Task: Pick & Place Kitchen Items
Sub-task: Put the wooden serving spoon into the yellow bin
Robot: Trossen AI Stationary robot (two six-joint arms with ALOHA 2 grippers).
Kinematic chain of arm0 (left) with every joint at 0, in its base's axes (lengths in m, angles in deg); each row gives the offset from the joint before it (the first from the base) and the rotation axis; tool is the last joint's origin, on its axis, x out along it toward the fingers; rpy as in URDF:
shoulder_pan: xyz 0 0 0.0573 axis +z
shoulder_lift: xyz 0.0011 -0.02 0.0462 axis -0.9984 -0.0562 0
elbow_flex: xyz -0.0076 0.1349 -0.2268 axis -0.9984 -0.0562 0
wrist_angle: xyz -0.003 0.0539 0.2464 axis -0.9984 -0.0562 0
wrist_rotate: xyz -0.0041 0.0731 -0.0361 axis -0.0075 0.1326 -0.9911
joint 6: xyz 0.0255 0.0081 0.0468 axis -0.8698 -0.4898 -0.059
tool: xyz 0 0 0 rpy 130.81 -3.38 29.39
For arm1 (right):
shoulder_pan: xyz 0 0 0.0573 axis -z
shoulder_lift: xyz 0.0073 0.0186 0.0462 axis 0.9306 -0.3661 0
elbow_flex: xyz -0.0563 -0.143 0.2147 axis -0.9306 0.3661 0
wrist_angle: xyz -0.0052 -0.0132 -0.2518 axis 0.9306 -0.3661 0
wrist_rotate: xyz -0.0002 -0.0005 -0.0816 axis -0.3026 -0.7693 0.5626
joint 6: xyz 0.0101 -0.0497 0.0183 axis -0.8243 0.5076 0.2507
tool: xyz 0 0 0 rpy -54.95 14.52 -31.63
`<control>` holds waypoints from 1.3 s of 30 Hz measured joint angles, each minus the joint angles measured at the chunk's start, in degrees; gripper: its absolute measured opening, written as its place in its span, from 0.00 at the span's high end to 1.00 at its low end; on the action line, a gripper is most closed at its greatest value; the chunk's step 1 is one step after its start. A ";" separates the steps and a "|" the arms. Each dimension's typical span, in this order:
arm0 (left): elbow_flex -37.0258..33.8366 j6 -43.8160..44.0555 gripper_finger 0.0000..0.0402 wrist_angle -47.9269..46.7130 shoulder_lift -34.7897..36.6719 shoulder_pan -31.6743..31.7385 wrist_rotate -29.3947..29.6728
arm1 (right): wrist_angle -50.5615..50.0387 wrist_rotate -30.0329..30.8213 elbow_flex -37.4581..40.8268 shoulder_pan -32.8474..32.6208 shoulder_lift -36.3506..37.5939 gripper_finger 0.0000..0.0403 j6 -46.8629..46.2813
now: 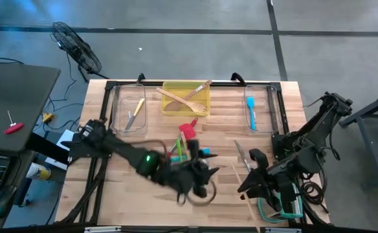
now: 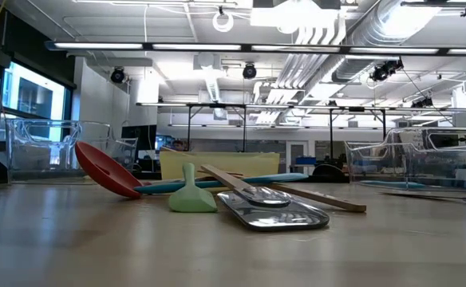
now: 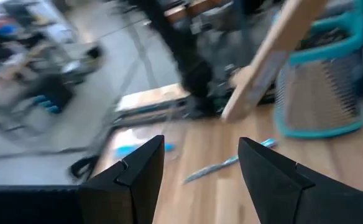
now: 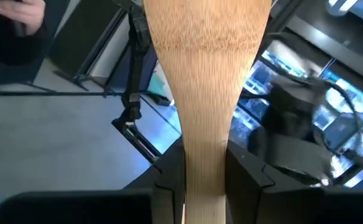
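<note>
A pile of utensils lies mid-table: a red ladle point(image 2: 109, 171), a green spatula point(image 2: 191, 194), a blue handle point(image 2: 217, 185), a metal spatula point(image 2: 274, 209), and a metal knife point(image 1: 241, 155) beside it. My left gripper point(image 1: 202, 176) point(image 3: 200, 155) is open over the table just near of the pile and touches nothing. My right gripper point(image 1: 250, 183) point(image 4: 204, 163), right of it, is shut on a wooden spatula point(image 4: 206, 74) point(image 3: 275, 56). Neither gripper appears in the low view. My right gripper pinches the wooden spatula at its narrow neck point(image 4: 204, 149), between the two fingers point(image 4: 243, 171). The broad blade point(image 4: 206, 43) sticks out beyond the fingertips. The thin handle point(image 1: 244, 194) runs back under the gripper. Whether its end touches the table, I cannot tell.
At the far edge, a yellow tray point(image 1: 168, 109) holds wooden spoons. A clear bin point(image 1: 119, 107) on its left holds two knives, and another point(image 1: 266, 107) on its right holds a blue spatula. A teal-framed rack point(image 1: 283, 208) point(image 3: 321, 93) stands at the near right corner.
</note>
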 joint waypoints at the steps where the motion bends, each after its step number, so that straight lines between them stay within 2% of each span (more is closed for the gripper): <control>1: 0.03 -0.49 0.50 0.86 0.37 1.10 -4.17 | 0.03 -0.03 0.01 0.22 0.00 0.82 0.93; 4: -0.10 -1.31 0.50 2.04 0.72 3.62 -14.84 | 0.71 -0.27 0.00 1.59 -0.02 0.82 2.15; 6: -0.09 -1.30 0.50 2.41 0.81 4.67 -18.34 | 1.07 -0.19 0.01 2.85 0.00 0.82 2.23; 12: -0.10 -4.78 0.50 5.26 0.81 4.71 -19.10 | -1.09 -0.41 0.02 6.31 -0.01 0.82 0.07; 19: -0.13 -9.08 0.50 7.32 0.84 5.20 -22.32 | -2.49 -4.70 0.02 8.49 -0.02 0.82 -1.01; 22: -0.13 -10.77 0.50 7.33 0.84 6.02 -25.29 | -2.88 -5.22 0.02 9.10 -0.02 0.82 -1.01; 26: -0.13 -10.33 0.50 7.11 0.84 8.03 -29.41 | -2.93 -8.93 0.02 10.38 -0.02 0.82 -1.23; 30: -0.13 -9.74 0.50 7.01 0.84 9.86 -37.42 | -2.88 -11.37 0.02 11.57 -0.02 0.82 -1.27; 32: -0.13 -8.79 0.50 6.98 0.84 10.37 -39.62 | -2.91 -11.67 0.02 11.96 -0.02 0.82 -1.26; 39: -0.15 -8.03 0.50 7.26 0.22 10.78 -39.75 | -3.78 -12.01 0.02 12.01 -0.02 0.82 -1.18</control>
